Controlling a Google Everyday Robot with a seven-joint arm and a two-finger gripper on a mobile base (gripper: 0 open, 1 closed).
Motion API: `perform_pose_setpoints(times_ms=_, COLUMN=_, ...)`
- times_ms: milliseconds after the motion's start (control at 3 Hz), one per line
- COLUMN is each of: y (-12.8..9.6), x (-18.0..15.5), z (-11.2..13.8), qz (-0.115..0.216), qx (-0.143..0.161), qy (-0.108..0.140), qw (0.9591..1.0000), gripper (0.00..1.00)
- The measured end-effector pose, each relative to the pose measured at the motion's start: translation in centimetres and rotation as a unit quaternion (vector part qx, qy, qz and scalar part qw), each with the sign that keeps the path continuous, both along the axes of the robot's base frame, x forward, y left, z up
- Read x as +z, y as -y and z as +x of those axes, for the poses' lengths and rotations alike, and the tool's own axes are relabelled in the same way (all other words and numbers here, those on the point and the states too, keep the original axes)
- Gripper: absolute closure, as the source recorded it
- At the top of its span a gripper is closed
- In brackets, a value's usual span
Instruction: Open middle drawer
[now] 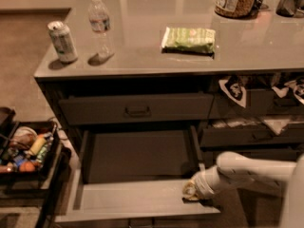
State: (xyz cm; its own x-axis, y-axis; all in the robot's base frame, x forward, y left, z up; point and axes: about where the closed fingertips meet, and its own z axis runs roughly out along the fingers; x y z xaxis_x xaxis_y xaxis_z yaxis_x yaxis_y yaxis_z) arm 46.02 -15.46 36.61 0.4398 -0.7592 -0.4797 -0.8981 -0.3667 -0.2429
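We see the wide dark-grey middle drawer (135,194) standing well out under the counter, long axis left-right. The gripper (189,192) on the pale arm sits at the drawer front's right end, approx. touching; open/shut, we can't tell. Drawer centre lies to its picture-left.

1 can (62,42) | 1 bottle (100,26) | 1 bag (188,40) | 1 gripper (191,192) at middle drawer (135,199)

The white arm (259,170) enters from the right edge and extends roughly horizontally to the left. The wrist (207,183) angles slightly downward. The hand (190,192) sits low, right of centre, pointing left.
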Motion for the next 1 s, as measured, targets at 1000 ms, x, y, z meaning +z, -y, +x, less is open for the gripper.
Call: perform_pose_setpoints(times_ms=1000, y=-1.4, x=1.8, z=4.9, qz=0.026, qx=0.021, qy=0.134, qw=0.9904, gripper=1.00)
